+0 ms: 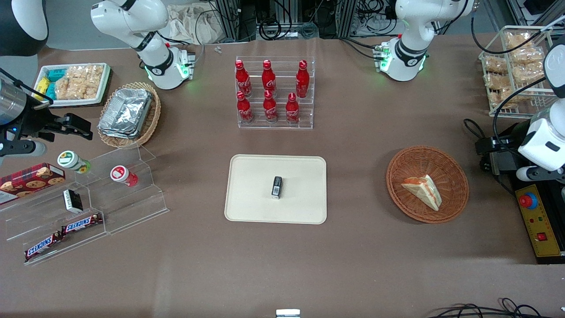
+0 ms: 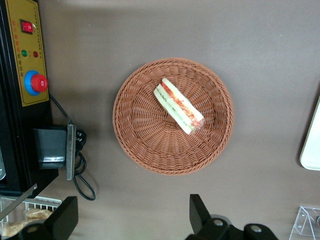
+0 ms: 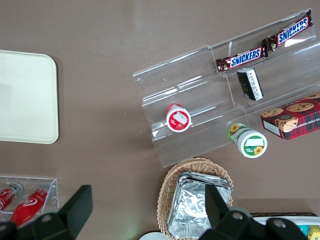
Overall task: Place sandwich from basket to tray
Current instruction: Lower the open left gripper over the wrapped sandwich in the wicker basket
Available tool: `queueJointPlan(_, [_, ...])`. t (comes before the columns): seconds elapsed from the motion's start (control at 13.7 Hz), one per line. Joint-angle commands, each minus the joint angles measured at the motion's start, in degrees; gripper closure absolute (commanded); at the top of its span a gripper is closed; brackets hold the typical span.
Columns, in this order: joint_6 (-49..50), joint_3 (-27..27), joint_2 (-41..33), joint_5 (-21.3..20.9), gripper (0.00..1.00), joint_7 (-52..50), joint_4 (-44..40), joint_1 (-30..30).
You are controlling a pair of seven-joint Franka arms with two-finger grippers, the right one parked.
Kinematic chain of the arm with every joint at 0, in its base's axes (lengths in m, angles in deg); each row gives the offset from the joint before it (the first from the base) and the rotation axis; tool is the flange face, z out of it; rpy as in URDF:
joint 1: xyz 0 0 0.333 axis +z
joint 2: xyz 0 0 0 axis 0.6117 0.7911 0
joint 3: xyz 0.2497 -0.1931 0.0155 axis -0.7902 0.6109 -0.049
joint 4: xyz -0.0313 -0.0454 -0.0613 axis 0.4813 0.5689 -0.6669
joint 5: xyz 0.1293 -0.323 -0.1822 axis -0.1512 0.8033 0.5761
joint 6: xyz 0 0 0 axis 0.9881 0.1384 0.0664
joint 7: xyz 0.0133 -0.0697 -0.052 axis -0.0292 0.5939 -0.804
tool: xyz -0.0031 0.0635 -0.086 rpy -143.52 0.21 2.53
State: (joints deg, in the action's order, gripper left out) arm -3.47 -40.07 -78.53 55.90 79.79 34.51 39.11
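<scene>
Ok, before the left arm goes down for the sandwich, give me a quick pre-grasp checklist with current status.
1. Sandwich in the basket: ok, lying on its side, nothing else in there.
2. Gripper open: ok, fingers spread wide, empty.
3. Gripper lined up over sandwich: not ok, it hangs above the bare table beside the basket.
4. Space on the tray: ok, but a small dark object sits near its middle; aim beside it.
5. Path from basket to tray: ok, bare tablecloth between them.
</scene>
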Motion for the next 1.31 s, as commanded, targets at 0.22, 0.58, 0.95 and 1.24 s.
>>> queueJointPlan(0.22, [0.49,0.38,1.18,0.71,0.0,0.9,-1.64,0.18])
queueJointPlan(0.58, [-4.22,0.3,2.59,0.27,0.0,0.99,5.8,0.45])
queueJointPlan(0.95, [-15.31,0.21,6.71,2.37,0.0,-5.03,13.56,0.71])
queueJointPlan(1.24, [-26.64,0.65,8.83,2.73,0.0,-25.77,18.47,-0.86])
